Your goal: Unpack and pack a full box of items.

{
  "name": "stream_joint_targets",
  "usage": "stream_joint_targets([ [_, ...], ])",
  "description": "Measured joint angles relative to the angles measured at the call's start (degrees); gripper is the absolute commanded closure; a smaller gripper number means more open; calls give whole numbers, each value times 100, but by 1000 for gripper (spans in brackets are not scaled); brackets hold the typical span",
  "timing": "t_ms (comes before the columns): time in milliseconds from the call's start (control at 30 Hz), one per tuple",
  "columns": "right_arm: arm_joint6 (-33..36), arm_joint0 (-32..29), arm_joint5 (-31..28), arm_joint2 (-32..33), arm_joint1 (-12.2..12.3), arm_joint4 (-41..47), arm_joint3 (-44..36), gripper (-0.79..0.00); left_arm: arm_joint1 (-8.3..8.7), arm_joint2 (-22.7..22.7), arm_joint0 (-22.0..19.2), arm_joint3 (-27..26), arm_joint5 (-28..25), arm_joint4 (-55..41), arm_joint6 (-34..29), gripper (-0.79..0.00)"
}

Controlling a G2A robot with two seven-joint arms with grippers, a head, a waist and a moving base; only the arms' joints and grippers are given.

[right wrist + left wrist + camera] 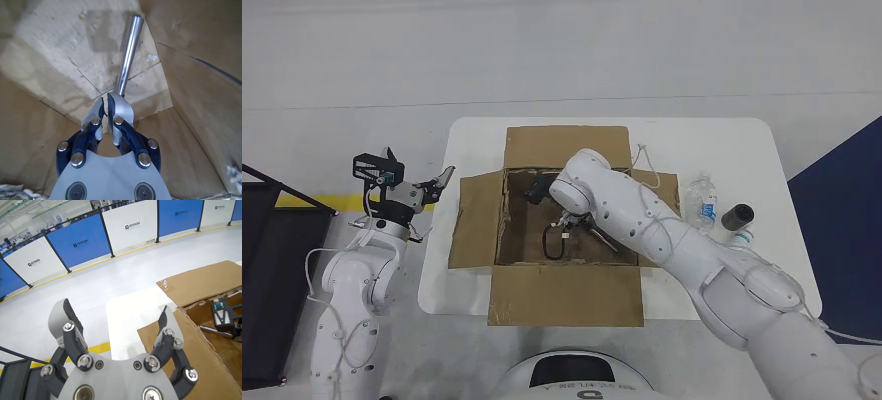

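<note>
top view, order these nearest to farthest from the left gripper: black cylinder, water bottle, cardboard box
1. cardboard box, its flap right beside the left gripper.
2. water bottle, on the table past the box's other side.
3. black cylinder, just beyond the bottle, toward the table edge.

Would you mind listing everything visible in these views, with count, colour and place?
table: one, white, under everything.
cardboard box: one, brown, flaps open, mid-table.
metal rod: one, silver, lying on the box floor.
looped item: one, black, inside the box; what it is cannot be told.
bottle: one, clear, on the table right of the box.
cylinder: one, black, just right of the bottle.
barrier panels: several, blue and white, across the floor.
left gripper: one, open, empty, by the table's left edge.
right gripper: one, shut, inside the box at the rod's near end; a grip on it is unclear.
</note>
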Motion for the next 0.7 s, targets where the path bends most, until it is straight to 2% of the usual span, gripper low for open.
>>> stream_joint_targets([
  [100, 180, -226, 104, 250, 169, -135, -367, 0, 0, 0, 0, 0, 0, 0, 0, -785],
  [233, 170, -432, 192, 446, 285, -289, -465, 0, 0, 0, 0, 0, 0, 0, 0, -785],
  [333, 35, -524, 326, 574, 334, -411, -353, -169, 0, 0, 0, 0, 0, 0, 0, -785],
  [700, -313, -584, 241, 635, 284, -428, 219, -123, 0, 0, 0, 0, 0, 0, 0, -785],
])
